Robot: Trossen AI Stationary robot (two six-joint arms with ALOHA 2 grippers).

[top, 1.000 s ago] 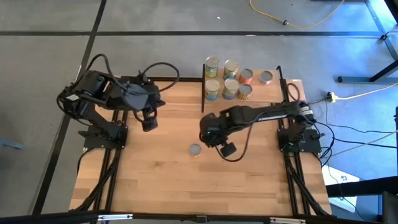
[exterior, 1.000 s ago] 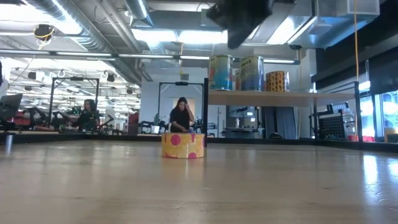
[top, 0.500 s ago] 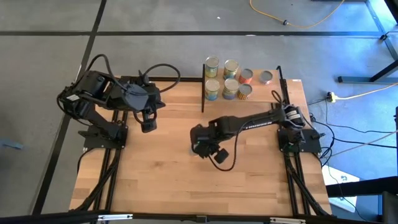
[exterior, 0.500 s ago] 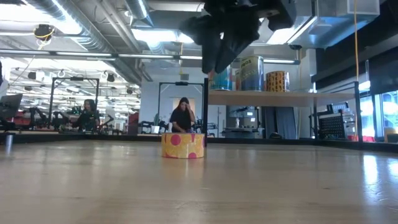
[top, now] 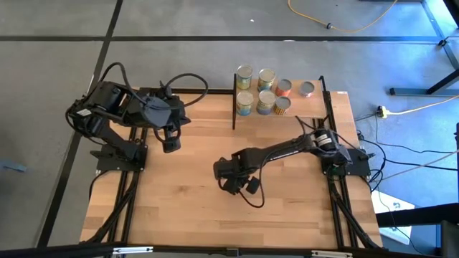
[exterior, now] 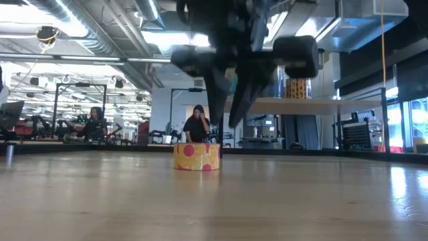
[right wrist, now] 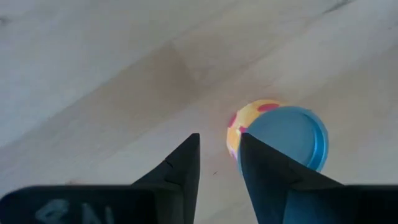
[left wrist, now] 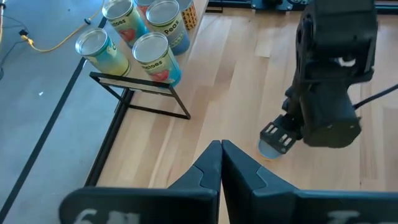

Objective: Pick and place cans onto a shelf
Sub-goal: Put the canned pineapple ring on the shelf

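Observation:
A low yellow can with pink dots and a silvery-blue top (exterior: 196, 156) stands upright on the tabletop, alone; it also shows in the right wrist view (right wrist: 280, 134) and the left wrist view (left wrist: 268, 150). My right gripper (exterior: 226, 127) hovers just above it, fingers pointing down and a little apart, empty; the can lies beside one finger, not between them (right wrist: 219, 140). In the high view the gripper (top: 228, 174) hides the can. Several cans (top: 265, 102) stand on the light-wood shelf (top: 301, 107) at the far edge. My left gripper (top: 171, 143) waits shut at the far left.
The shelf's black posts (top: 234, 100) stand at its left end, not far from the lone can. Bare tabletop (top: 179, 208) lies on the near side. A person (exterior: 195, 126) shows in the room beyond the table.
My right gripper has moved toward the table's left and near edges and come down to just above the yellow can. The can has stayed where it was.

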